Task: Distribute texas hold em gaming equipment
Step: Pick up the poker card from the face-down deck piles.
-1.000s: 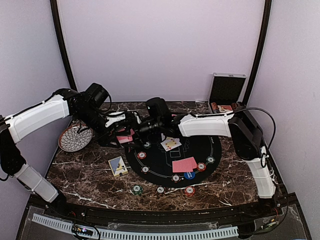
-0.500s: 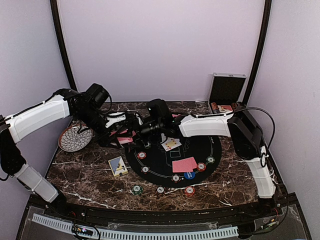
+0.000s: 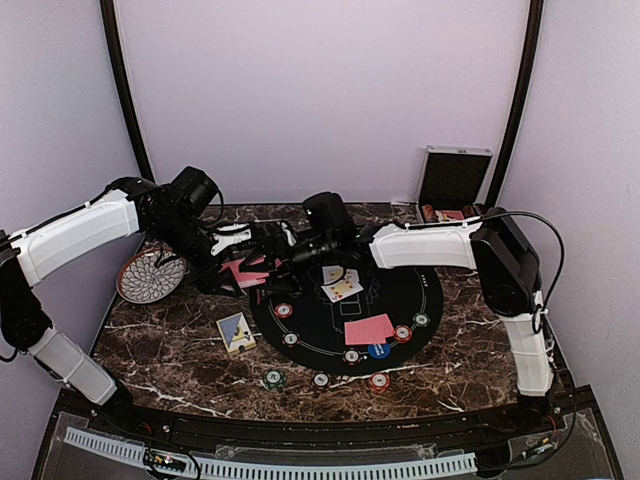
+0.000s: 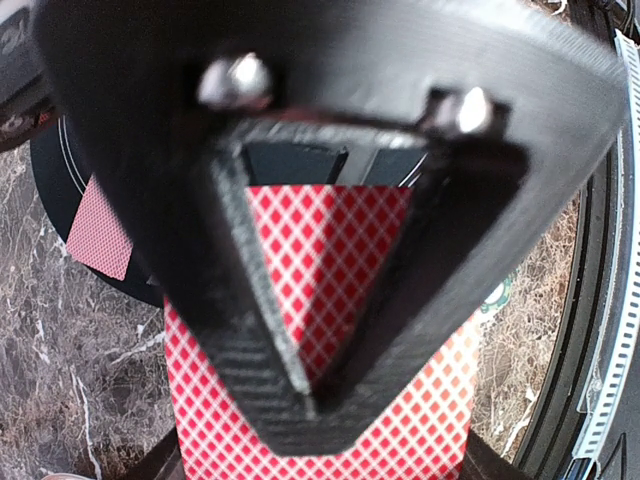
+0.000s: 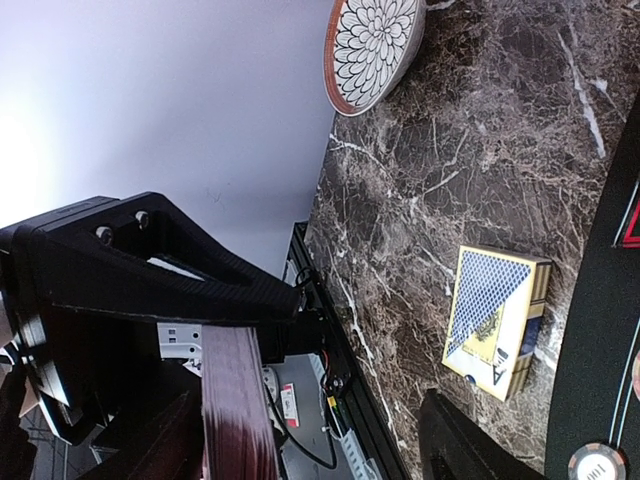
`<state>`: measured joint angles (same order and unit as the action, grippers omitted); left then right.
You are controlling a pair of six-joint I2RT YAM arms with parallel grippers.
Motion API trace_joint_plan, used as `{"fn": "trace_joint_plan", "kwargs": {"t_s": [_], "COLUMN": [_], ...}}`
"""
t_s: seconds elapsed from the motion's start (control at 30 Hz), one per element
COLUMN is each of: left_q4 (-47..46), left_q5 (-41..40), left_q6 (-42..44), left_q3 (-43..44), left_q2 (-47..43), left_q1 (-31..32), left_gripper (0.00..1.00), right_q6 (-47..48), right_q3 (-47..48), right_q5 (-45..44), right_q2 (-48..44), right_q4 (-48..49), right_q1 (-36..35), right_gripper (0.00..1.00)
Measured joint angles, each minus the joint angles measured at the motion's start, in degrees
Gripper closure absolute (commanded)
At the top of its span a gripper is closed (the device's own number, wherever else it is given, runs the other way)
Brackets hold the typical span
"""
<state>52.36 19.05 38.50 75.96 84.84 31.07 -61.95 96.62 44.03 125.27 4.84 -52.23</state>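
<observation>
While a few cards [image 3: 341, 288] and chips [image 3: 378, 350] already sit on the mat [image 3: 400, 300], plenty's left to hand out. Left jaws pinch the deck [image 4: 330, 420] over its far-left edge, right jaws spread beside it.

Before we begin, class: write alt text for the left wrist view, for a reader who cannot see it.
A black triangular gripper finger fills the view, in front of a stack of red diamond-backed playing cards. Beyond lie another red-backed card on a round black mat and a brown marble table.
</observation>
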Motion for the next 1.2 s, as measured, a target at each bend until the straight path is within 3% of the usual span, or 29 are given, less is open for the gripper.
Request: {"fn": "trace_joint_plan", "kwargs": {"t_s": [0.17, 0.77, 1.2], "left_q4": [-0.04, -0.46, -0.48], "left_q5": [0.0, 0.0, 0.0], "left_q6": [0.0, -0.02, 0.0], "left_q3": [0.0, -0.02, -0.02], "left_q2": [0.0, 0.0, 0.0], "left_q1": [0.0, 0.0, 0.0], "left_gripper": [1.0, 1.0, 1.0], "right_q6": [0.68, 1.22, -0.68], "right_q3": [-2.01, -4.92, -5.46], "right_q5": [0.07, 1.77, 3.13], "right_q2": [-3.15, -8.26, -8.22], "right_q4": [-2.01, -2.91, -1.99], "right_q1": [0.59, 2.47, 1.42], "right_gripper": [0.3, 0.74, 0.78]}}
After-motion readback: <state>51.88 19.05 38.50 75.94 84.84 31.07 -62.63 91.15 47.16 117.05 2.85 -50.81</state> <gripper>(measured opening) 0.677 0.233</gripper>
